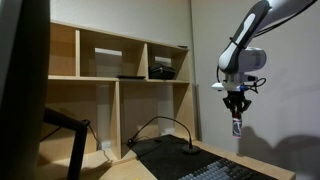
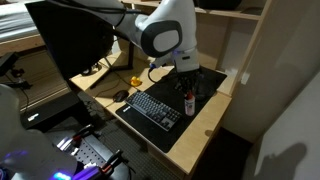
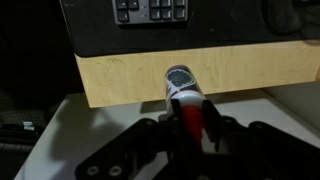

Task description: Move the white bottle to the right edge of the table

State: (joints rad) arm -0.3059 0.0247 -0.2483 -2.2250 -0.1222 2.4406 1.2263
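Observation:
My gripper (image 3: 188, 122) is shut on the red cap of the white bottle (image 3: 180, 84) and holds it upright in the air, base down. In the wrist view the bottle hangs over the front edge of the pale wood table (image 3: 115, 80). In both exterior views the gripper (image 1: 236, 104) (image 2: 186, 87) carries the bottle (image 1: 237, 127) (image 2: 190, 101) above the table (image 2: 203, 126), near the black desk mat's end. The dark-and-red label band shows just below the fingers.
A black keyboard (image 2: 154, 108) lies on a black desk mat (image 2: 205, 82), with a mouse (image 2: 120, 96) and a small yellow object (image 2: 135, 81) beside it. A monitor (image 2: 70, 40) stands behind. A light-wood cubby shelf (image 1: 110, 80) stands against the wall. The floor lies beyond the table edge.

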